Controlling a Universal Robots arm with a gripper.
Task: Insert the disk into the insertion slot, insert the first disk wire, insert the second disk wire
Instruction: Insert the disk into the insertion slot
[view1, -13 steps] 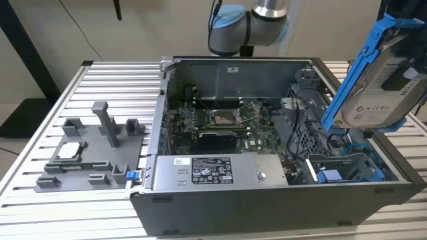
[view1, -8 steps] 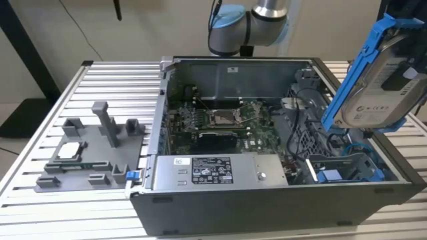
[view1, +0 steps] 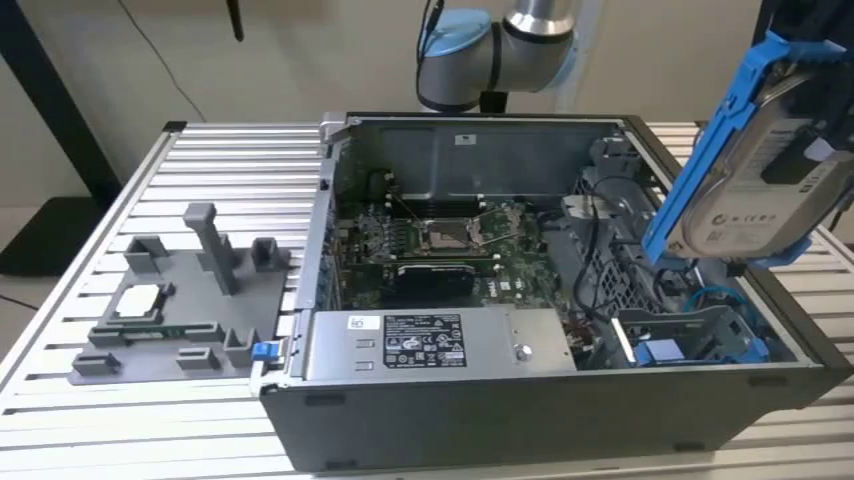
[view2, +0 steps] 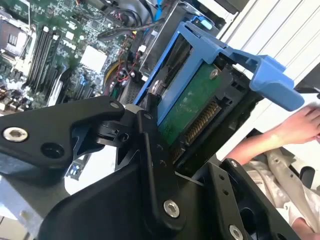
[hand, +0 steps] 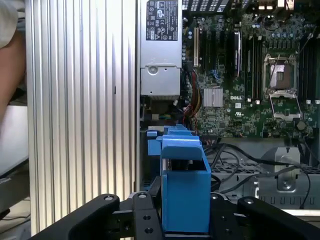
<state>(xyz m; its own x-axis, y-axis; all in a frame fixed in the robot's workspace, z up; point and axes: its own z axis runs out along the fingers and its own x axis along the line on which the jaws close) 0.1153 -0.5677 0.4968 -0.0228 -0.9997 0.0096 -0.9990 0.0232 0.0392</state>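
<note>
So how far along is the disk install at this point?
Nothing finished yet. The gripper holds the disk tilted above the case, clear of the insertion slot. Seating it and both wire steps remain; its connector is bare in the second wrist view.

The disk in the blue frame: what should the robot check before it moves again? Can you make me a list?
1. Disk clamped in the gripper: ok.
2. Disk up in the air, clear of the computer case: ok.
3. Disk lined up with the insertion slot: cannot tell.
4. Slot free of wires: cannot tell; black cables lie close by.
5. Person's hand outside the case: ok.
</note>
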